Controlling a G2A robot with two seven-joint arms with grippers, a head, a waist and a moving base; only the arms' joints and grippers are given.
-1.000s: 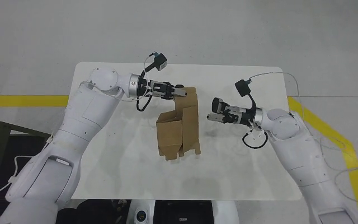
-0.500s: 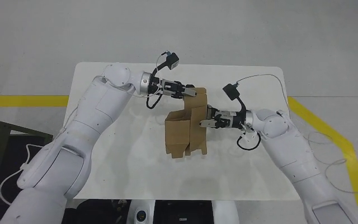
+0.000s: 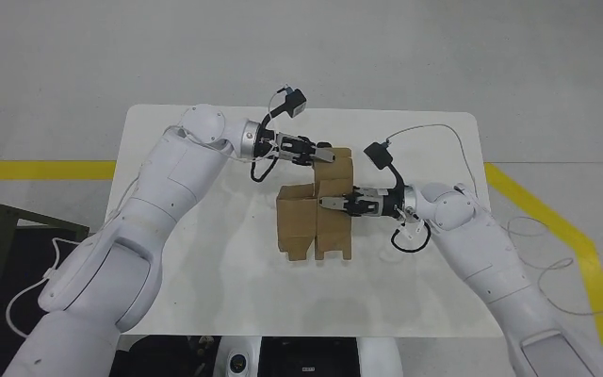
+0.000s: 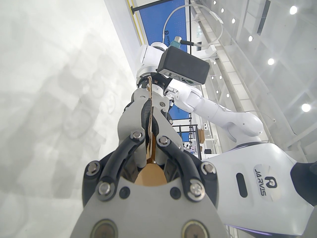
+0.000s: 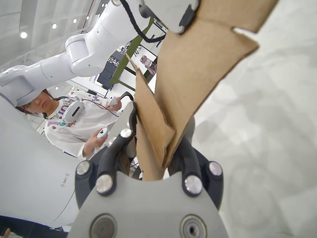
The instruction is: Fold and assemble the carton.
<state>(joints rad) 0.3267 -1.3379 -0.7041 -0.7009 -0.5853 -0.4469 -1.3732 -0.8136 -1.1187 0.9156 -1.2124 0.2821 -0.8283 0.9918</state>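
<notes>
A brown cardboard carton point(image 3: 301, 221), partly unfolded with its flaps sticking out, stands in the middle of the white table point(image 3: 188, 283). My left gripper point(image 3: 328, 156) comes in from the far left and is shut on the carton's far flap. In the left wrist view that thin flap edge point(image 4: 149, 125) is pinched in the left gripper point(image 4: 149, 100). My right gripper point(image 3: 332, 202) comes in from the right and is closing on the carton's right-hand panel. In the right wrist view, folded cardboard layers point(image 5: 198, 63) run between the right gripper's point(image 5: 158, 130) fingers.
The two grippers are close together over the carton's far right corner. A thin cable point(image 3: 433, 132) loops above the right wrist. Bare table lies to the left of and in front of the carton.
The right gripper moved left from open air onto the carton's right panel. The left gripper carried the far flap to the right, and the carton shifted right and opened wider.
</notes>
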